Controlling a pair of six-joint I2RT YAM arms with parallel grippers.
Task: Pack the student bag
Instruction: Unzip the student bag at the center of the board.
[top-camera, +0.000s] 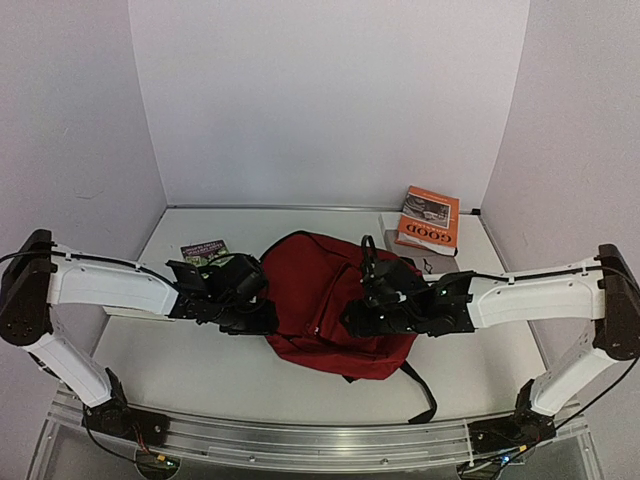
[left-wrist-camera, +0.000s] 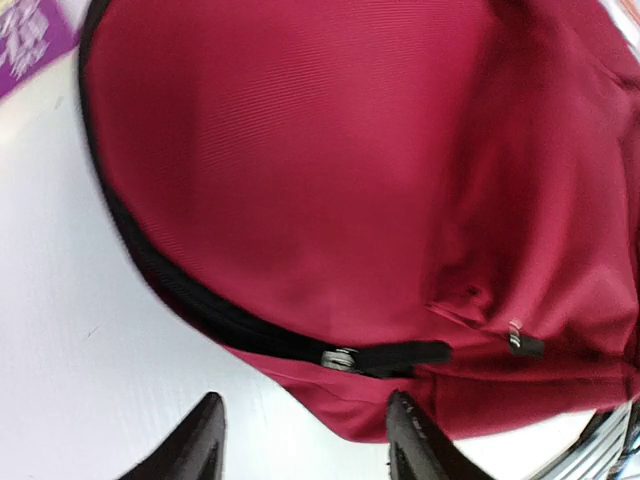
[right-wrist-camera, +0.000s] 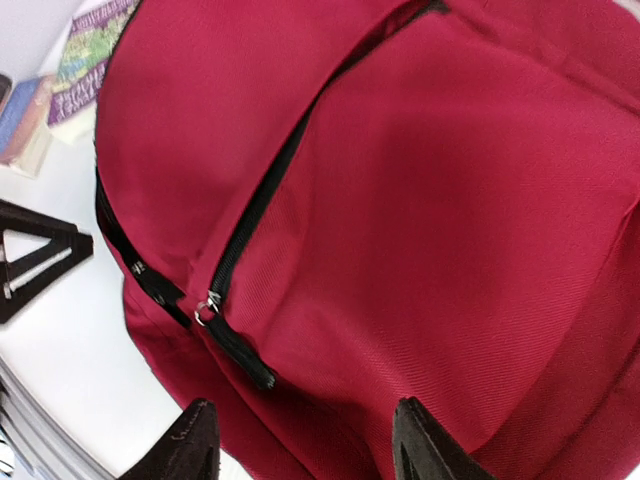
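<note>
Left claw (left-wrist-camera: 305, 432) and right claw (right-wrist-camera: 305, 432) both spread, empty, flanking dark red fabric backpack (top-camera: 325, 295) lying flat on white table (top-camera: 200, 370). Step, likely: unzipping. Next, you pinch black zipper pull (left-wrist-camera: 390, 357) squarely.

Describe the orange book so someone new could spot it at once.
Start at the student bag, the big dark red backpack in the middle of the table. Look beyond it to the far right corner, where the orange book lies. It alone has an orange cover with GOOD in large letters; the small booklet left of the bag is dark green and purple.
</note>
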